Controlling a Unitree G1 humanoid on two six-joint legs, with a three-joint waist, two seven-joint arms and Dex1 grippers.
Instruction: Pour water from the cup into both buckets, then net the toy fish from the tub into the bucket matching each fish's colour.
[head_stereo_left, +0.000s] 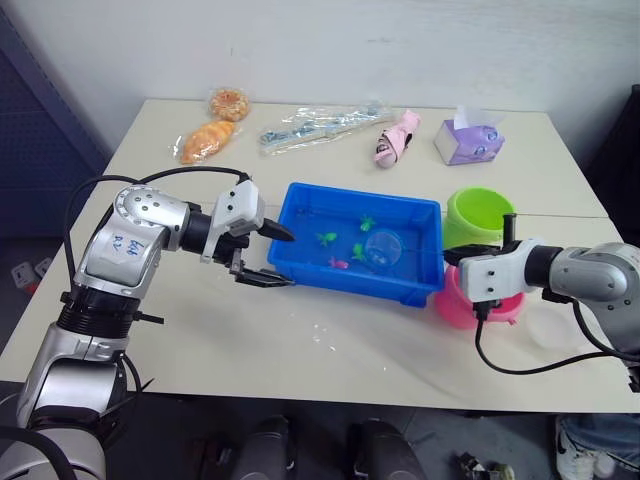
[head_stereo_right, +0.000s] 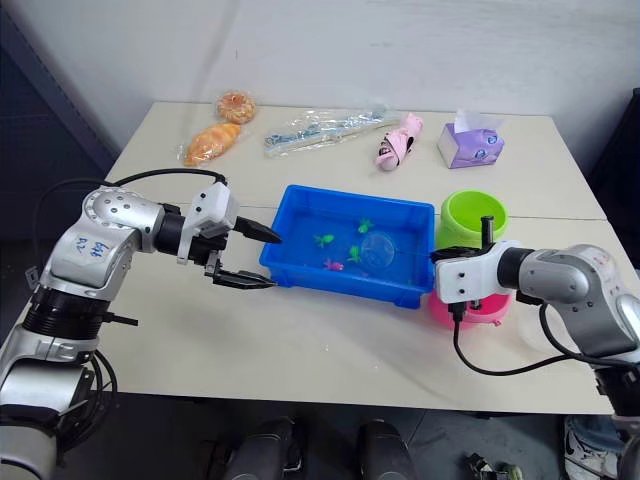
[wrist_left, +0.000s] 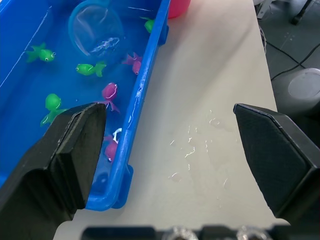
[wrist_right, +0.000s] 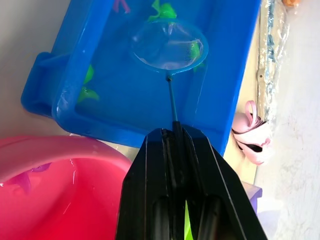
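R pincer (wrist_right: 175, 131) pinching net (wrist_right: 169, 45) in tub (head_stereo_left: 420, 212); L pincer (head_stereo_left: 268, 255) spread.

A big pale table (head_stereo_left: 300, 350) fills most of the room. At its far edge sits a round orange bun (head_stereo_left: 229, 102), and just beside it lies a long golden pastry (head_stereo_left: 206, 141). Near them lies a see-through plastic bag (head_stereo_left: 320, 125) with long things inside; I cannot tell what they are. Next comes a pink folded umbrella (head_stereo_left: 397, 137), lying down. Further right stands a purple tissue box (head_stereo_left: 468, 141), with a white tissue sticking out the top.
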